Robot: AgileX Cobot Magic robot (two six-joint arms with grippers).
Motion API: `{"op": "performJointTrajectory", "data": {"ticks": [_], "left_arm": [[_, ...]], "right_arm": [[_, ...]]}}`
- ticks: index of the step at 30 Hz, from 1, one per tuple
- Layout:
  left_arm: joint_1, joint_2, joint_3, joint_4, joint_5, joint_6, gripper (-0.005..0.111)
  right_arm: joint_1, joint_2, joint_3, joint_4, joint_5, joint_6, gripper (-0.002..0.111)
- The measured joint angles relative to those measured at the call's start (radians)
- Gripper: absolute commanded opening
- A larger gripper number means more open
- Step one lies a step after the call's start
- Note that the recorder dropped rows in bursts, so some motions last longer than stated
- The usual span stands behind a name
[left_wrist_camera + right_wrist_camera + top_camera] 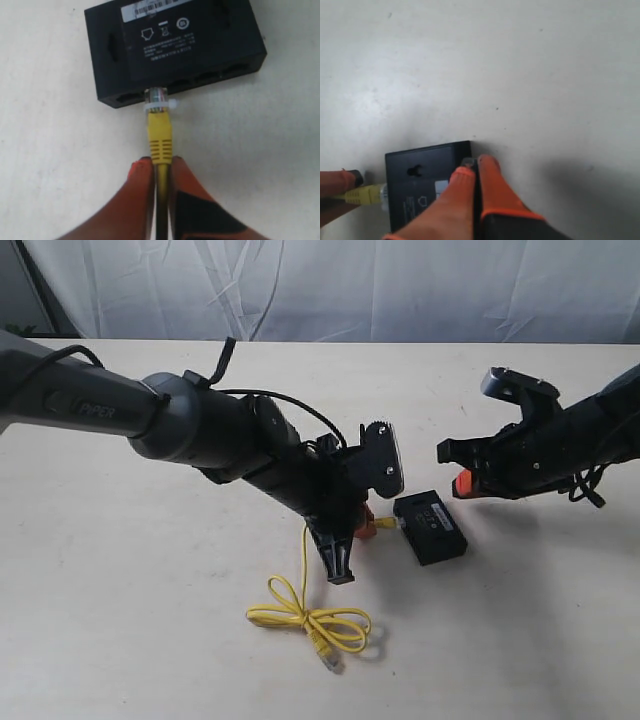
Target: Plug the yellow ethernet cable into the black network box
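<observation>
The black network box (431, 527) (225, 45) (415, 192) lies flat on the table with its label up. One end of the yellow ethernet cable (159, 132) (366, 194) has its clear plug at the mouth of a port in the box's side, partly inside. My left gripper (161, 161) (366, 527) is shut on the cable just behind the yellow boot. The remaining cable (310, 618) lies in loops on the table nearer the front. My right gripper (476, 162) (462, 483) is shut and empty, its tips over the box's far corner.
The pale table (140, 570) carries only the box and cable. A white curtain (350, 290) hangs behind its far edge. The left arm's dark body (220, 435) reaches across from the left and hides part of the cable.
</observation>
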Motion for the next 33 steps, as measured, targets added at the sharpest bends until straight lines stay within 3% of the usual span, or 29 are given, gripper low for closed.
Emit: {"op": "performJointTrajectory", "data": {"ticks": [12,20,33], "left_arm": [[0.000,0.001,0.002,-0.037,-0.002,0.000,0.000],[0.001,0.008,0.006,-0.069,0.000,0.000,0.000],[0.012,0.021,0.006,-0.147,0.016,-0.007,0.000]], "right_arm": [[0.008,0.021,0.000,-0.095,0.063,0.091,0.000],[0.063,0.026,-0.008,-0.098,0.021,0.093,0.000],[0.067,0.022,-0.008,-0.102,-0.012,0.129,0.000]]}}
